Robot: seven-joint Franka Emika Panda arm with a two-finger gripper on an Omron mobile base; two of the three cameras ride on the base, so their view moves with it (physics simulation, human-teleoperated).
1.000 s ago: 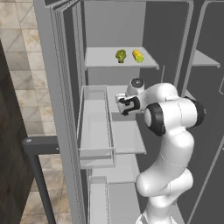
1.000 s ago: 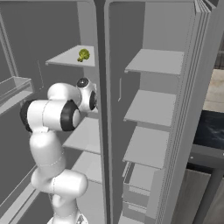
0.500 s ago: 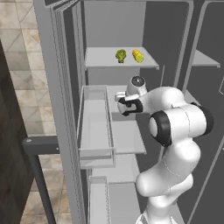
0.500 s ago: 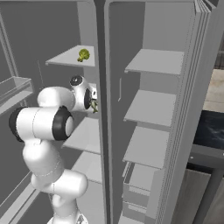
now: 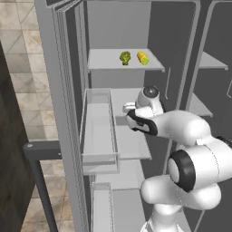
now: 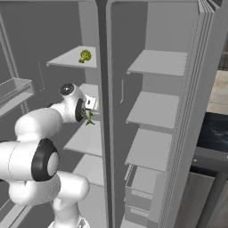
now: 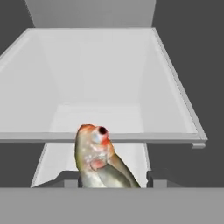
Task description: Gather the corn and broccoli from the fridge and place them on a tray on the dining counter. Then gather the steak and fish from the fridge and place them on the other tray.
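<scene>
My gripper (image 7: 112,178) is shut on a pale fish (image 7: 97,160) with an orange head, which stands head-up between the fingers. It hangs inside the open grey fridge (image 5: 63,90), just in front of a pale middle shelf (image 7: 100,74). From the right, the gripper (image 6: 90,116) shows the fish (image 6: 90,118) as a small greenish shape by the centre post. One shelf higher lie the dark green broccoli (image 5: 124,57) and the yellow corn (image 5: 142,58), side by side, with the broccoli (image 6: 84,56) near that shelf's front edge. Steak and dining counter are out of view.
A clear door bin (image 5: 97,136) juts out left of my hand. The fridge's centre post (image 6: 103,111) stands just right of the gripper. Bare shelves (image 6: 153,111) fill the right compartment. The open fridge door's dark handle (image 5: 38,154) and tiled floor (image 5: 18,68) lie to the left.
The arm's elbow has swung out to the side and the hand has shifted slightly lower in front of the middle shelf. The fish stays in the grip.
</scene>
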